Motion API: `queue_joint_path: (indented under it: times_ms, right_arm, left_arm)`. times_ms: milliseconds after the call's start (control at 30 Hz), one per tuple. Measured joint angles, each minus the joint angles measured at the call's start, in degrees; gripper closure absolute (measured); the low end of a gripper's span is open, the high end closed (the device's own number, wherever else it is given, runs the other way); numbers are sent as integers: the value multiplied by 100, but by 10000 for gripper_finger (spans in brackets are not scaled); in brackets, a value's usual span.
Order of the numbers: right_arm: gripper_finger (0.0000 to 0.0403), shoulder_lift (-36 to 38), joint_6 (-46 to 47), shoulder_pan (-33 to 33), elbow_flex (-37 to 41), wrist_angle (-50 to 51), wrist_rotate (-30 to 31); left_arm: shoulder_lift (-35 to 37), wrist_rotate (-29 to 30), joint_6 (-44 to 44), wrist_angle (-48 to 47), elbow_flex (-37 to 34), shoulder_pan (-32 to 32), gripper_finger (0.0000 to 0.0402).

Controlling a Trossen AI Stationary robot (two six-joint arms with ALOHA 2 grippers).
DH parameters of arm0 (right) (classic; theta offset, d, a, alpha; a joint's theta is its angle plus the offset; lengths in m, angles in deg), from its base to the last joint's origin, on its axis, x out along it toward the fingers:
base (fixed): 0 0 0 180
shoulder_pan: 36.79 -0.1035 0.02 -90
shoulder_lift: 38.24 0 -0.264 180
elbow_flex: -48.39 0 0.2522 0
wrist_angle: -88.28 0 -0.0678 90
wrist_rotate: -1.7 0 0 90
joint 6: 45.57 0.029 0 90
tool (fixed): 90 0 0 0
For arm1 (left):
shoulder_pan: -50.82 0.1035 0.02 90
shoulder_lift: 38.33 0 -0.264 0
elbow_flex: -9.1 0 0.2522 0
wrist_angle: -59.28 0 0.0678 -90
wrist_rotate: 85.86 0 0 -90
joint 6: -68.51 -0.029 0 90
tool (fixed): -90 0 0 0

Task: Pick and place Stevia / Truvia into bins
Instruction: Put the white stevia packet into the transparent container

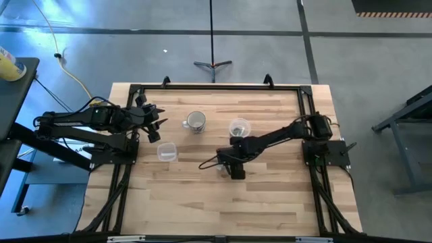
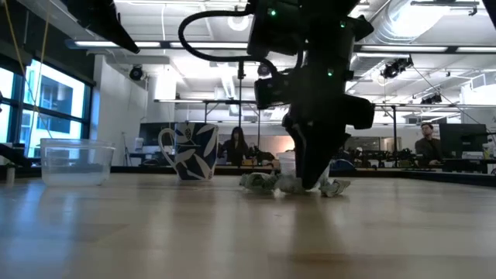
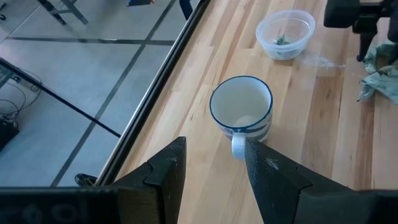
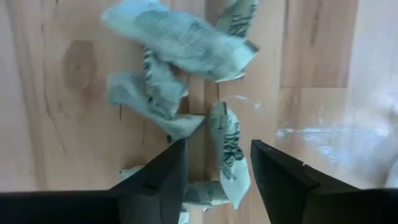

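While the right tool (image 4: 214, 165) stands low over the packets (image 4: 180, 74) at mid-worktop, its fingers are part open, straddling one packet (image 4: 229, 152) and gripping nothing yet. Packets lie crumpled and overlapping in a loose heap on the worktop (image 1: 270, 196), just near of the cup (image 1: 239, 127). That cup already holds a few packets. Left tool (image 3: 214, 165) waits at the far left, fingers part open and empty, facing the mug (image 1: 196, 121); the tub (image 1: 167, 151) sits near it.

Risks, as judged: overlapping packets may come up two at once or snag a neighbour; thin paper may slip from the fingertips on the lift; fingers closing off-centre may only push the packet along the wood. The light cup may be knocked on approach.
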Motion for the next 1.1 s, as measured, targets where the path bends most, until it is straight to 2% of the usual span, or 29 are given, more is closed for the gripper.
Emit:
queue_joint_path:
  times_ms: [200,433,633,733,967,1100]
  right_arm:
    - [257,0,-279,205,0,1,-93]
    - [263,-39,-540,458,151,-246,-750]
    - [267,-33,-541,483,241,-352,-674]
    - [292,-33,-541,479,243,-281,-511]
    - [391,-33,-265,479,243,-110,-601]
    - [390,31,352,522,104,214,-448]
  left_arm:
    - [0,-2,0,0,0,0,202]
    - [0,-1,-1,0,0,0,202]
    - [2,-1,0,1,0,1,202]
    - [0,-2,0,1,0,1,202]
    - [0,-2,0,0,0,1,202]
    - [2,-2,0,2,0,2,202]
